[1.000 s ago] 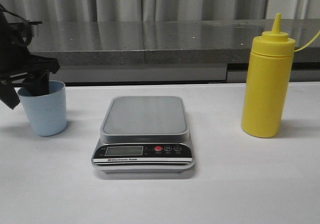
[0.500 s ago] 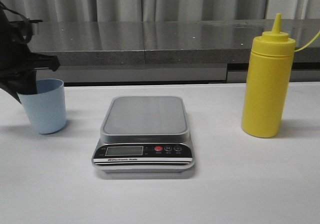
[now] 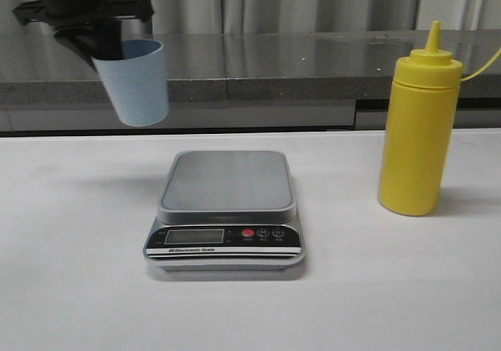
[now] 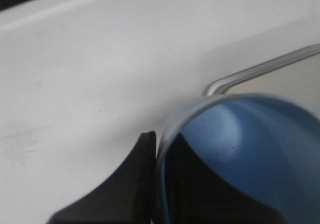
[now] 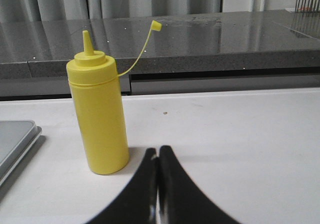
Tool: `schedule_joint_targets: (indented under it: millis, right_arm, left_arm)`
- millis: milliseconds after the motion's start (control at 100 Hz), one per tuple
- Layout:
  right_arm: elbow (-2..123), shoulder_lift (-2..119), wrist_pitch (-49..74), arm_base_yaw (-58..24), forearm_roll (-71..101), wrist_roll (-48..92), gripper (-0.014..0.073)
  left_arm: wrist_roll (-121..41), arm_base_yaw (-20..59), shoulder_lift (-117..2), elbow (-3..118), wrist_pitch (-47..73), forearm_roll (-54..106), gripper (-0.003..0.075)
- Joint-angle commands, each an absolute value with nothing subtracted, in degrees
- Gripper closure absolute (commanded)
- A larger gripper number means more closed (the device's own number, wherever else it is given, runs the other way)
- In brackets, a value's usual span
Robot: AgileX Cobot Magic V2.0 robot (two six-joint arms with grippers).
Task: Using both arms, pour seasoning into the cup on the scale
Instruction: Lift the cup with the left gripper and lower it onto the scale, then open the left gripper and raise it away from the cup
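My left gripper (image 3: 106, 41) is shut on the rim of the light blue cup (image 3: 137, 82) and holds it tilted in the air, up and left of the scale (image 3: 225, 180). In the left wrist view one finger is outside and one inside the cup (image 4: 260, 149), with a corner of the scale's platform (image 4: 260, 69) beyond it. The yellow seasoning bottle (image 3: 417, 132) stands upright on the table, right of the scale, its cap hanging off on a strap. My right gripper (image 5: 158, 151) is shut and empty, just right of the bottle (image 5: 99, 121); it does not show in the front view.
A grey stone counter (image 3: 258, 73) runs along the back of the white table (image 3: 376, 288), with curtains behind it. The scale's front panel carries a display and a red button (image 3: 247, 232).
My left gripper has lifted the cup off the table at the far left and carried it up and to the right, towards the scale. The bottle and scale have not moved.
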State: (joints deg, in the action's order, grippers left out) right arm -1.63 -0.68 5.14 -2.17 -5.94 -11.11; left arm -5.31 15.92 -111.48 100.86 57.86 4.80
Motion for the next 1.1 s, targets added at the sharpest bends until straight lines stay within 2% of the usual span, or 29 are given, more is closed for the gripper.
schedule_joint_targets:
  millis: [0,330,720,810,890,900,970,1010,1090]
  right_arm:
    - [-0.54,-1.84,0.38,-2.32,-6.44,-10.76,0.0662]
    - [-0.54,-1.84,0.38,-2.32,-6.44,-10.76,0.0662]
    - [-0.54,-1.84,0.38,-2.32,-6.44,-10.76,0.0662]
    - [-0.54,-1.84,0.38,-2.32,-6.44,-10.76,0.0662]
    - [-0.54,-1.84,0.38,-2.32,-6.44,-10.76,0.0662]
    - [-0.54,-1.84,0.38,-2.32,-6.44,-10.76,0.0662]
    - [-0.54,-1.84,0.38,-2.32,-6.44,-10.76,0.0662]
    - [-0.54,-1.84,0.38,-2.32,-6.44,-10.76,0.0662]
    - [-0.54,-1.84,0.38,-2.32,-6.44,-10.76,0.0662]
  left_arm:
    - [-6.41,19.34,-108.52,103.76,57.55,5.74,0.0741]
    - [-9.00,28.33,-111.86,104.04,55.89,5.62,0.0741]
    - [-9.00,28.88,-114.99,104.04,55.77,5.73,0.0729]
    - [-9.00,28.88,-114.99,104.04,55.77,5.73,0.0638]
    - [-9.00,28.88,-114.99,104.04,55.77,5.73,0.0515]
    - [-9.00,28.88,-114.99,104.04,55.77,5.73,0.0482]
    - [-8.89,28.88,-114.99,104.04,55.77,5.73,0.0392]
    - [-8.89,28.88,-114.99,104.09,55.77,5.73,0.0361]
    - [-8.89,28.88,-114.88,104.09,55.77,5.73,0.0351]
